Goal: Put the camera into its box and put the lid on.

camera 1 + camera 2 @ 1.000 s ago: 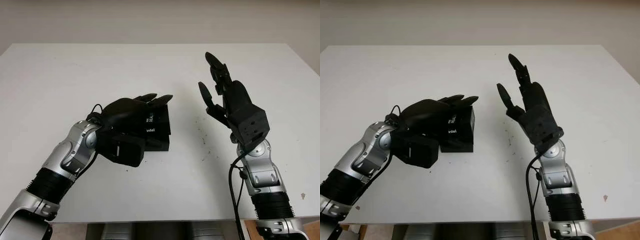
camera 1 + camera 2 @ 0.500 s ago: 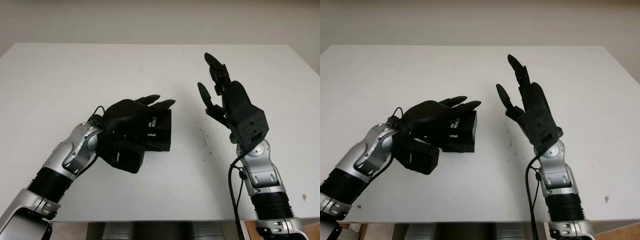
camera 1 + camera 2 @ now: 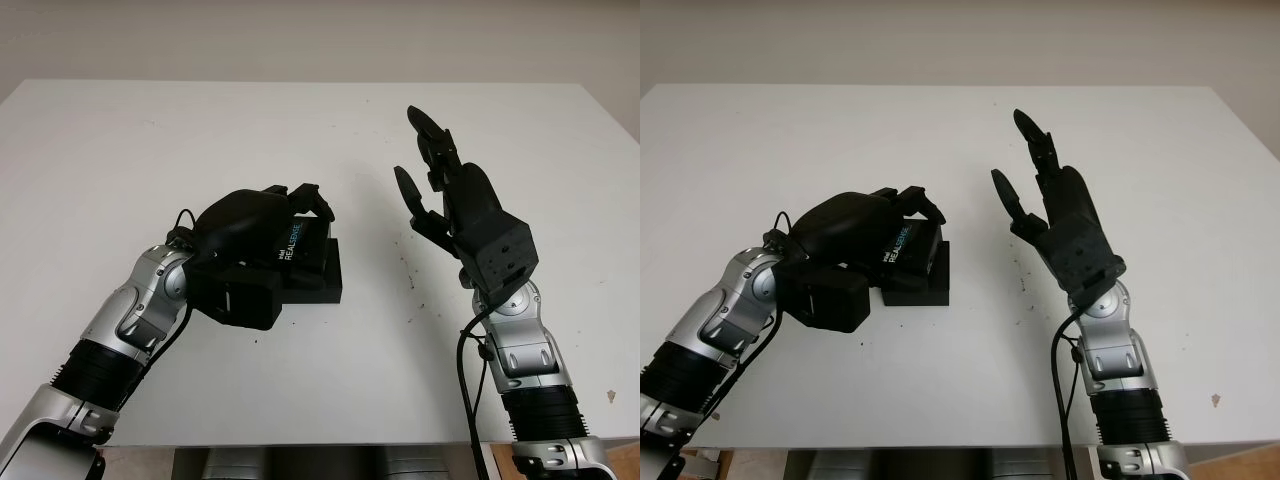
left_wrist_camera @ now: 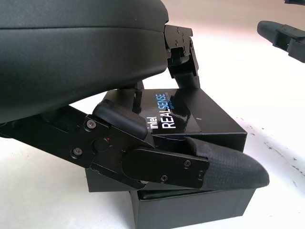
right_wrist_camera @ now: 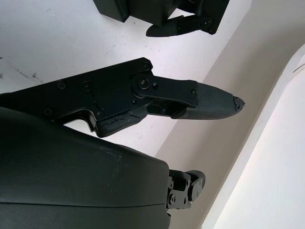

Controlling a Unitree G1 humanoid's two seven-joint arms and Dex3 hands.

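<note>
A: Two black pieces sit stacked at mid-worktop: the lid [image 3: 300, 247], printed with a RealSense logo, lies tilted and off-square on the box [image 3: 322, 285] beneath it. The camera itself I can't see; presumably it is inside.

B: And the left robot hand [image 3: 262, 235]?

A: It is clasped over the lid, fingers [image 4: 183, 164] wrapped around its edges. To seat it well, I'd say line the lid's corners up with the box first, then press straight down, not at a slant.

B: Anything in the way?

A: Nothing close. The right robot hand [image 3: 445, 195] hangs released above the white worktop [image 3: 150, 150], just beside the box, holding nothing. A few dark specks mark the surface between them.
</note>
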